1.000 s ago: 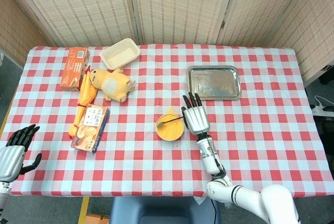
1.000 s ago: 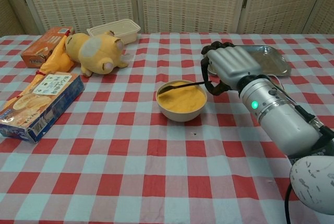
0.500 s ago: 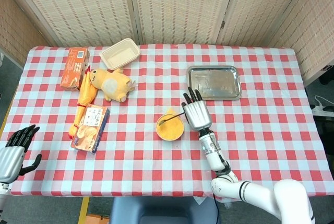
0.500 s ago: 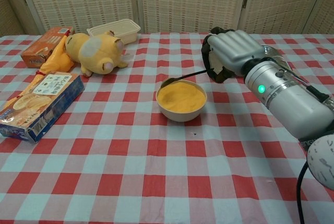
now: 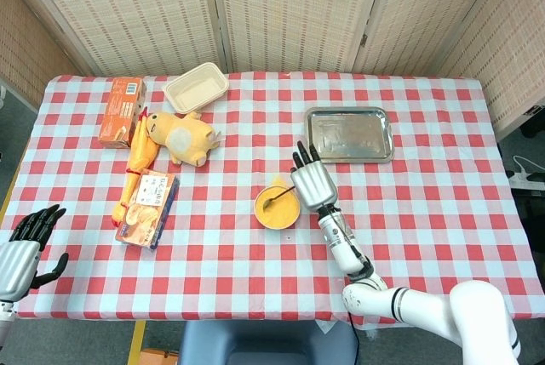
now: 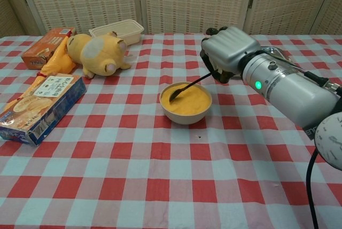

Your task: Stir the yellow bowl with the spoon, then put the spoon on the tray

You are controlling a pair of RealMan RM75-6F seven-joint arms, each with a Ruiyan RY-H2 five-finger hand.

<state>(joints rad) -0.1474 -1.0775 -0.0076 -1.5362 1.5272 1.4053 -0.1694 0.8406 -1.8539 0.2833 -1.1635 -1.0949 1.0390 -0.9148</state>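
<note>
The yellow bowl sits mid-table, filled with yellow-orange contents. My right hand hovers just right of it and pinches the dark spoon by its handle. The spoon slants down to the left and its tip dips into the bowl's contents. The silver tray lies behind my right hand, nothing on it. My left hand hangs at the table's front left corner, fingers apart, holding nothing.
A yellow plush toy, an orange box, a snack box and a beige container occupy the left and back of the checkered table.
My right hand has risen slightly and turned. The spoon's tip, lifted near the rim half a second ago, now dips into the contents.
</note>
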